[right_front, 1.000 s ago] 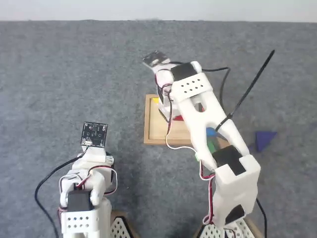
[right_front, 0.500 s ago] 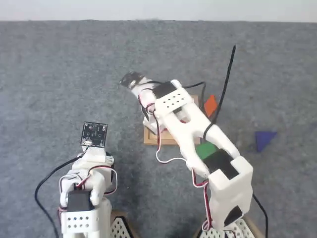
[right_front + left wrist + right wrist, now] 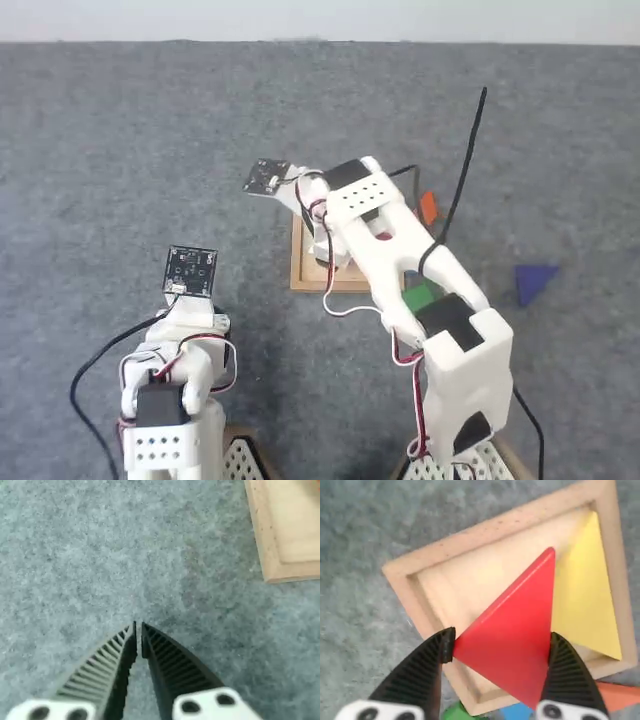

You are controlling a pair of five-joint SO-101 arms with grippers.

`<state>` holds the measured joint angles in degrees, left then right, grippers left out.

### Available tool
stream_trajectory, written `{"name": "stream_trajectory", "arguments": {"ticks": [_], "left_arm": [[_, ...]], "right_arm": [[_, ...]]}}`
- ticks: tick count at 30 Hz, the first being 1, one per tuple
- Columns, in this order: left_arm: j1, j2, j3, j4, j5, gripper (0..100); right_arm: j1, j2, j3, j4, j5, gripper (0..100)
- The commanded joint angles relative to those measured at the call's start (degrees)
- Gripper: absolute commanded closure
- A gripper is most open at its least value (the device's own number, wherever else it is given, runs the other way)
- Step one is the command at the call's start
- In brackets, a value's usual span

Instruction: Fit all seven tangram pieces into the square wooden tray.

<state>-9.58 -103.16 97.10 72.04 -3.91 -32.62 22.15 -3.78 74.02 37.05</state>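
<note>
Placement step, large red triangle. The right hand [image 3: 501, 641] is clamped on the red triangle [image 3: 520, 630], one finger at a corner and the other on the opposite side, and holds it over the square wooden tray [image 3: 427, 560]. In the right wrist view the triangle's lowest corner overlaps the tray's rim, so the piece appears to hang above the recess and is not yet seated. A yellow triangle [image 3: 585, 595] already lies flat in the tray, along one wall and into a corner; the red piece's long edge runs close beside it. The rest of the recess is bare wood. The left hand [image 3: 138, 625] hovers over the grey bench [image 3: 150, 130] near a tray corner, fingers together and holding nothing. Outside the tray, an orange piece [image 3: 428, 207] and a green piece [image 3: 418, 295] lie just beside it, and a dark blue triangle [image 3: 533, 280] lies well apart. The task is judged to be early, with one piece seated and a second in the grip. The next move likely calls for drawing the red triangle inward until its overhanging corner clears the rim, squaring it against the yellow piece, lowering it flat, and then parting the fingers.
</note>
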Motion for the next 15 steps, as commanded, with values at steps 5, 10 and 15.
{"name": "stream_trajectory", "arguments": {"ticks": [5,10,15], "left_arm": [[0.26,-0.97,-0.57,0.18,-0.09,98],[0.26,-0.97,-0.57,0.18,-0.09,98],[0.26,-0.97,-0.57,0.18,-0.09,98]], "right_arm": [[1.01,-1.01,-4.75,-1.1,-32.44,82.9],[2.86,-1.01,-5.27,-1.27,-49.14,82.9],[5.05,0.13,-4.84,-1.54,-51.16,82.9]]}}
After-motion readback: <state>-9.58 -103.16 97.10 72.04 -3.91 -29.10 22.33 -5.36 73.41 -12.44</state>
